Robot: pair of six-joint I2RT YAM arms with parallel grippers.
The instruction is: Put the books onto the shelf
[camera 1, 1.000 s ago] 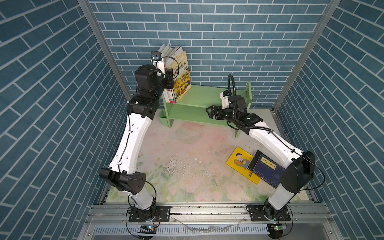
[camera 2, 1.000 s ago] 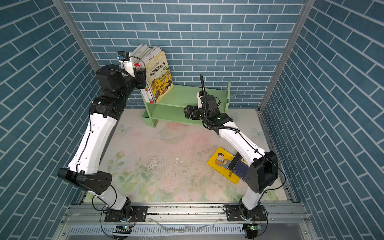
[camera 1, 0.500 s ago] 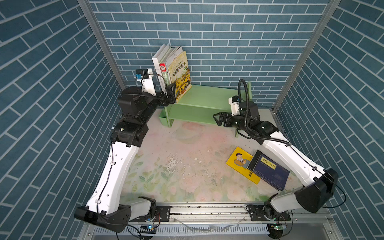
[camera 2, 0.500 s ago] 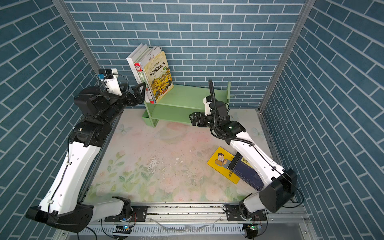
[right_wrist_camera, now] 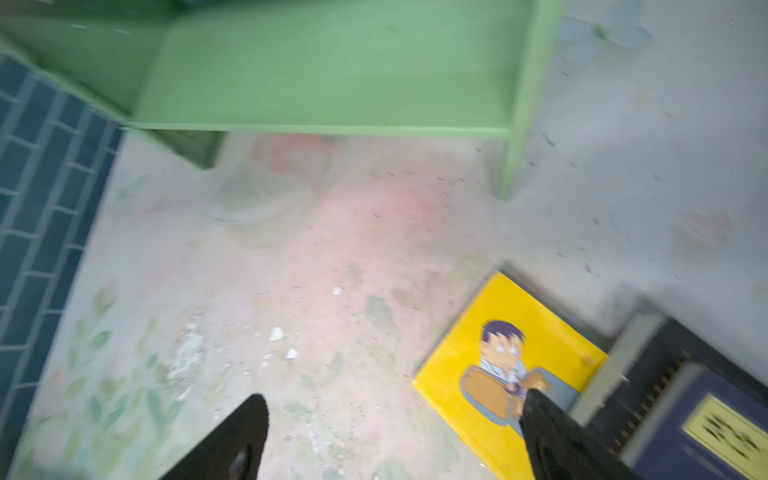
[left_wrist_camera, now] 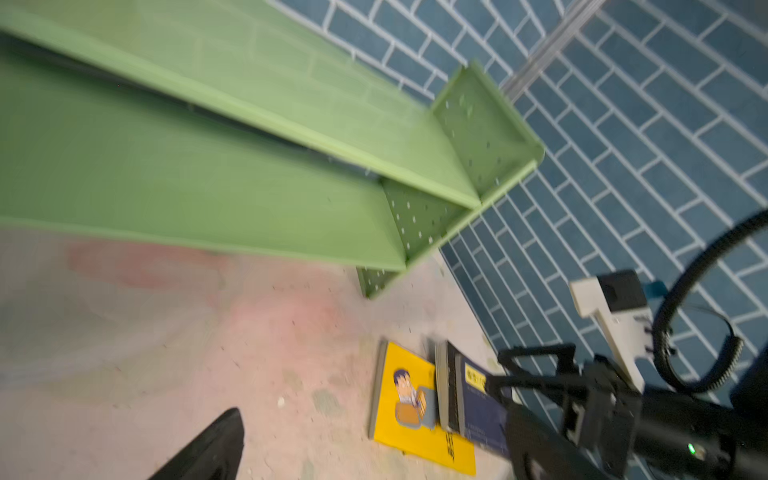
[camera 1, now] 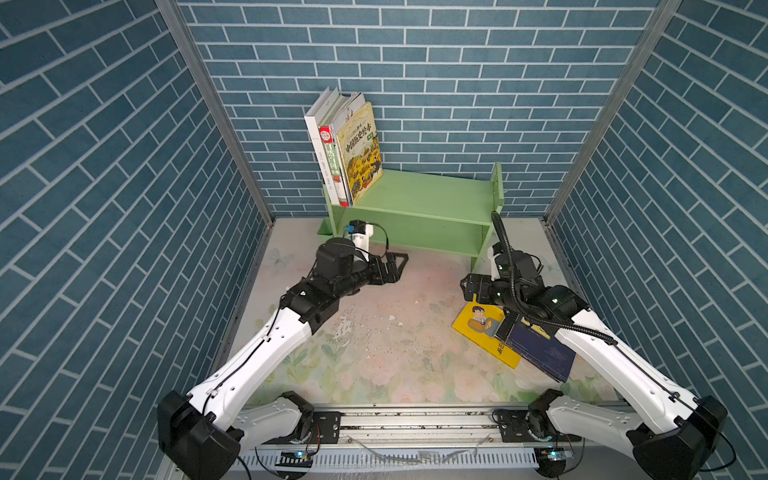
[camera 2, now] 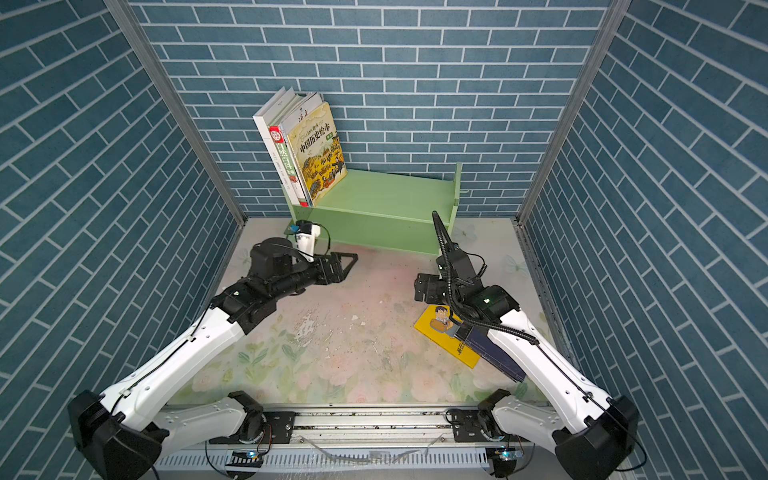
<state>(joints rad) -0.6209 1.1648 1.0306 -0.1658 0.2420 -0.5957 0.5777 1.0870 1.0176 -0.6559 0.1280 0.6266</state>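
I am hovering my right gripper (right_wrist_camera: pixel 392 409), jaws spread wide and empty, close to the yellow cartoon-man book (camera 1: pixel 478 324) lying on the mat (camera 1: pixel 374 332) near the green shelf (camera 1: pixel 419 199). My left gripper (camera 1: pixel 397 265) is hanging open, empty.

One light green two-tier shelf (camera 1: pixel 419 199) is standing here. Seven books are showing. Four are standing on the shelf's upper tier at its left end in both top views: a plain white book (camera 1: pixel 314 141), a green-and-red encyclopedia (camera 1: pixel 330 162), a thin white book (camera 1: pixel 348 114) (barely peeking out) and a pale yellow picture book (camera 1: pixel 359 153). Three are lying before the shelf's right end: a bright yellow cartoon-man book (camera 1: pixel 478 322), a black book (right_wrist_camera: pixel 656 349) and a navy book (camera 1: pixel 540 353).
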